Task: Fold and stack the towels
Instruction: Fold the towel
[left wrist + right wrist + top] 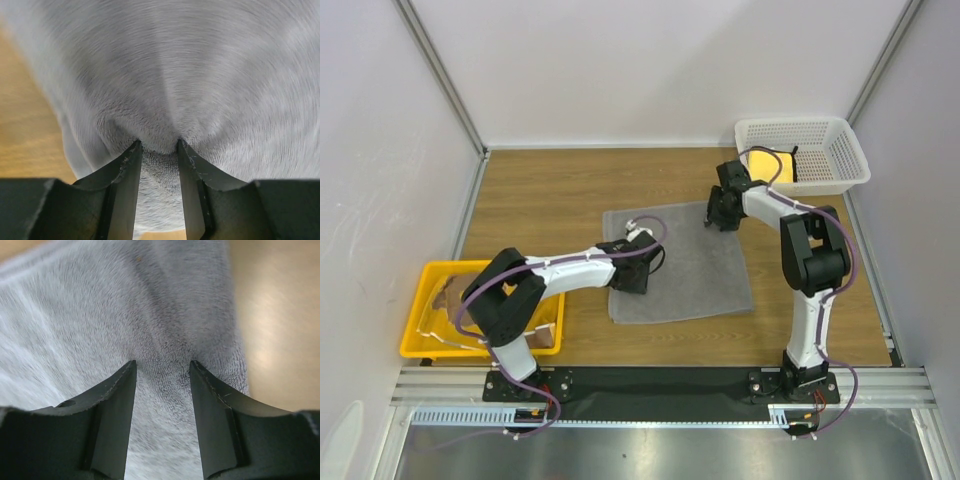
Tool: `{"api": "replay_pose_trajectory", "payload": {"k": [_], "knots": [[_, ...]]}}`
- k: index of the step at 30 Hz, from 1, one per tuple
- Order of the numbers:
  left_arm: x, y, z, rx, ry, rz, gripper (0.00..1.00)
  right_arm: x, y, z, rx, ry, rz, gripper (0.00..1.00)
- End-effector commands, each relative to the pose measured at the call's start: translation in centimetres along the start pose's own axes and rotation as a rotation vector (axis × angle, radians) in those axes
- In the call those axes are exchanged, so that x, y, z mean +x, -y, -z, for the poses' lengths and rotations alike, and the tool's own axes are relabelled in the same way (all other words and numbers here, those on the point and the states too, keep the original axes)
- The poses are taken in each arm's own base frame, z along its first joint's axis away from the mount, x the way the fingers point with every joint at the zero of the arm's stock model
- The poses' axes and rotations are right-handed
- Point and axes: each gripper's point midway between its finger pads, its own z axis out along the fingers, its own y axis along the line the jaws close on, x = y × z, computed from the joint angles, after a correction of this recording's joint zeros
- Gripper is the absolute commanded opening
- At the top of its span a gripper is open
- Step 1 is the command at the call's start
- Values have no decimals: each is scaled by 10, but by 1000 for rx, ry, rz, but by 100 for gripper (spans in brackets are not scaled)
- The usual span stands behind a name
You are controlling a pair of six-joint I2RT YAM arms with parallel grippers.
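Two towels, I make it. Do you?
— Two. One grey towel (690,270) flat in the middle of the table (540,200), one yellow towel (772,167) in the mesh basket (840,165) at the far right, and no towel, just some clear plastic and a brown piece (448,296), in the yellow tray (420,340) at the near left, mostly behind the left arm.
— Which way does the grey one run?
— It's nearly square, a touch longer across the table, left to right. It sits slightly skewed, its far right corner farthest back.
— And the two arms?
— Both are down on it. The left gripper (159,145) is at its left edge, with the cloth puckered up and pinched between the fingertips (131,155). The right gripper (162,365) is at the far right corner, jaws set wider, straddling a ridge of cloth. I cannot tell whether it really grips.
— One tray, one basket?
— One of each.
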Motion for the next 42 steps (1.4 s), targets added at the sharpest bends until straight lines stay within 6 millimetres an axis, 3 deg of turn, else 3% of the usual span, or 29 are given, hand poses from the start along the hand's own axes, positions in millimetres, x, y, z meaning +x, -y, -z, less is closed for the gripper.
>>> {"api": "replay_pose_trajectory", "payload": {"k": [1,6,9,10,12,16,20,21,22,25,26,29,30,31,32,33,34,39,42], "knots": [[91,-1,17,38,-283,-229,40,11,-49,-20,-120,-20,104,52],[124,36,30,217,-323,-385,39,22,-101,-37,-220,-26,180,52],[144,57,35,293,-362,-458,38,40,-131,-44,-305,-65,232,52],[143,65,37,312,-355,-475,38,38,-144,-41,-340,-56,258,52],[146,68,40,317,-365,-528,38,54,-165,-39,-400,-84,310,52],[125,85,60,345,-308,-561,41,59,-195,-24,-459,-78,393,53],[91,88,90,327,-216,-501,56,19,-209,23,-498,-23,376,54],[82,89,96,324,-198,-466,65,10,-211,36,-513,-9,365,54],[64,87,105,331,-157,-418,67,-12,-207,57,-528,31,339,56],[33,68,113,313,-125,-302,71,-33,-189,90,-513,53,276,57],[23,61,119,312,-101,-267,72,-37,-183,111,-501,68,261,58],[-5,36,116,293,-40,-151,74,-20,-152,119,-423,21,213,59],[-13,26,112,280,-30,-110,74,-21,-146,137,-415,48,199,58],[-18,13,103,226,-13,-85,74,1,-127,126,-358,1,171,58],[-24,4,98,185,7,-61,74,7,-114,125,-306,3,145,57],[-25,-4,88,148,-6,-29,75,10,-107,138,-303,22,124,57],[-30,-15,81,113,-9,16,74,34,-85,123,-236,-30,78,56],[-41,-21,53,77,-1,102,68,79,-44,108,-133,-99,-3,54],[-32,-19,40,88,-19,111,67,94,-31,96,-87,-123,-15,50]]}}
